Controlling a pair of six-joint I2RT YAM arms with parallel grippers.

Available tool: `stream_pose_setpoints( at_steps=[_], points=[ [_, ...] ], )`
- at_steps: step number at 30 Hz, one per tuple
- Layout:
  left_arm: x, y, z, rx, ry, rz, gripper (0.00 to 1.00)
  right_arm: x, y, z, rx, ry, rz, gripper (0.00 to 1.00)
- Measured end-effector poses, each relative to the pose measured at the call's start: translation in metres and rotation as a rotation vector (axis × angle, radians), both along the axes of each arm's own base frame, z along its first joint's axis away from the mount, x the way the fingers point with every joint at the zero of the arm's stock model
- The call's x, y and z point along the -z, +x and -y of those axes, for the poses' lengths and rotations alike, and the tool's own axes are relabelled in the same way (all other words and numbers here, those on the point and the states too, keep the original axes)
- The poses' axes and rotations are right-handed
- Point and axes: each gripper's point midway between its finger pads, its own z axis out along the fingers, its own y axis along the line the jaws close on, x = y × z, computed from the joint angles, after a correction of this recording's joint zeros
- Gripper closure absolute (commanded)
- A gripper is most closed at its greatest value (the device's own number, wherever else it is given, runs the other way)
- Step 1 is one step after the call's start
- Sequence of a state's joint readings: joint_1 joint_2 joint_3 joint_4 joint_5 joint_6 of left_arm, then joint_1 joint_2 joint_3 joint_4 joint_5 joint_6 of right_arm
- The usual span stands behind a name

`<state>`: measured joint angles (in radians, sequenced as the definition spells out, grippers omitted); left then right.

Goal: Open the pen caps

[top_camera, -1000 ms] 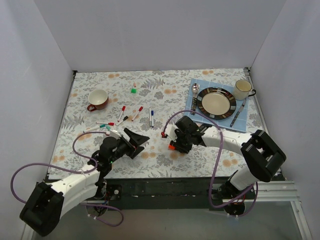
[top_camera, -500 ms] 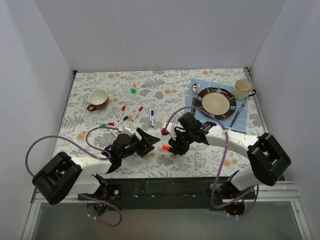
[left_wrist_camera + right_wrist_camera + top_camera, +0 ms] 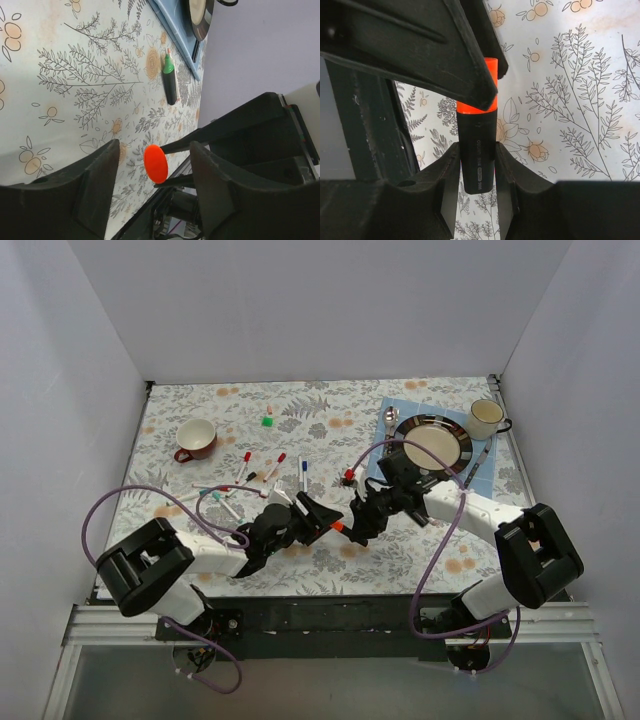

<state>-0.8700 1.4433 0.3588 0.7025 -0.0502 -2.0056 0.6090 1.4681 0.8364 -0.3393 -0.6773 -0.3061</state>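
The right gripper (image 3: 355,527) is clamping a thick black marker (image 3: 477,165) by its barrel, a finger pressing on each side. It is holding the marker clear of the flowered tablecloth (image 3: 330,405), to the near left of the plate (image 3: 440,421). The marker's orange cap (image 3: 338,527) is pointing away from the plate, straight into the left gripper (image 3: 322,520).

That left gripper is standing about half-wide around the cap. In its own wrist view the round orange end is sitting between the two fingers (image 3: 100,175), with a gap showing on either side, so nothing is being squeezed there. In the right wrist view one left finger is overlapping the cap, and whether it is touching I cannot tell.

As for writing, a line of pale print and a small pale mark are running along the black barrel, both too small to read.

A second black marker with a green cap (image 3: 169,64) is lying flat near the edge of the blue mat (image 3: 174,25) under the plate. Further left of the plate, thin white pens (image 3: 250,475) are lying scattered on the cloth.
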Motion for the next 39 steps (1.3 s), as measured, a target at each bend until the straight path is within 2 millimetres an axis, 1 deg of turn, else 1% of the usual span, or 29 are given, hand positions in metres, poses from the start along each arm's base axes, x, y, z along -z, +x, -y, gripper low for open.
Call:
stream_pose_setpoints(
  at_steps=[1,3,4,5,6,7,11,17,20,21,22,25,26,28,29,32,33,35,39],
  points=[
    [0.001,0.001,0.002,-0.007,0.004,0.003,0.50,-0.001,0.000,0.000,0.004,0.008,-0.013,0.99],
    [0.002,0.004,0.004,-0.021,0.011,0.009,0.57,-0.003,-0.002,-0.001,0.005,0.022,-0.032,0.99],
    [0.003,0.004,0.006,-0.027,0.015,0.011,0.63,-0.003,-0.002,-0.001,0.005,0.027,-0.040,0.99],
    [0.003,0.005,0.008,-0.034,0.018,0.014,0.65,-0.004,-0.003,-0.001,0.005,0.032,-0.047,0.99],
    [0.002,0.006,0.009,-0.039,0.018,0.018,0.67,-0.005,-0.003,-0.001,0.006,0.037,-0.055,0.99],
    [0.001,0.007,0.011,-0.044,0.018,0.023,0.71,-0.006,-0.004,-0.002,0.007,0.042,-0.060,0.99],
    [-0.005,0.011,0.014,-0.064,0.016,0.042,0.81,-0.008,-0.003,-0.001,0.016,0.054,-0.075,0.99],
    [-0.005,0.015,0.014,-0.085,0.035,0.041,0.82,-0.008,0.001,-0.001,0.030,0.058,-0.071,0.99],
    [-0.005,0.019,0.016,-0.095,0.053,0.037,0.86,-0.008,0.004,-0.001,0.047,0.051,-0.066,0.99],
    [-0.004,0.020,0.017,-0.098,0.061,0.034,0.92,-0.007,0.005,-0.001,0.053,0.048,-0.065,0.99],
    [-0.004,0.021,0.017,-0.100,0.067,0.032,0.94,-0.007,0.006,-0.001,0.058,0.045,-0.063,0.97],
    [-0.002,0.023,0.020,-0.107,0.087,0.029,1.00,-0.005,0.008,0.001,0.070,0.033,-0.060,0.87],
    [-0.002,0.024,0.020,-0.109,0.091,0.029,1.00,-0.005,0.008,0.001,0.071,0.033,-0.059,0.74],
    [-0.002,0.024,0.020,-0.111,0.093,0.029,1.00,-0.005,0.008,0.001,0.072,0.032,-0.059,0.59],
    [-0.002,0.023,0.020,-0.111,0.094,0.029,1.00,-0.005,0.008,0.001,0.071,0.032,-0.061,0.48],
    [-0.006,0.023,0.023,-0.098,0.080,0.046,1.00,-0.006,0.008,0.001,0.068,0.040,-0.062,0.35],
    [-0.010,0.021,0.024,-0.087,0.065,0.063,1.00,-0.007,0.007,0.000,0.061,0.048,-0.064,0.32],
    [-0.020,0.018,0.025,-0.061,0.034,0.105,1.00,-0.010,0.006,0.000,0.049,0.066,-0.071,0.31],
    [-0.039,0.014,0.027,-0.014,-0.012,0.193,1.00,-0.015,0.004,-0.001,0.031,0.105,-0.092,0.30]
  ],
)
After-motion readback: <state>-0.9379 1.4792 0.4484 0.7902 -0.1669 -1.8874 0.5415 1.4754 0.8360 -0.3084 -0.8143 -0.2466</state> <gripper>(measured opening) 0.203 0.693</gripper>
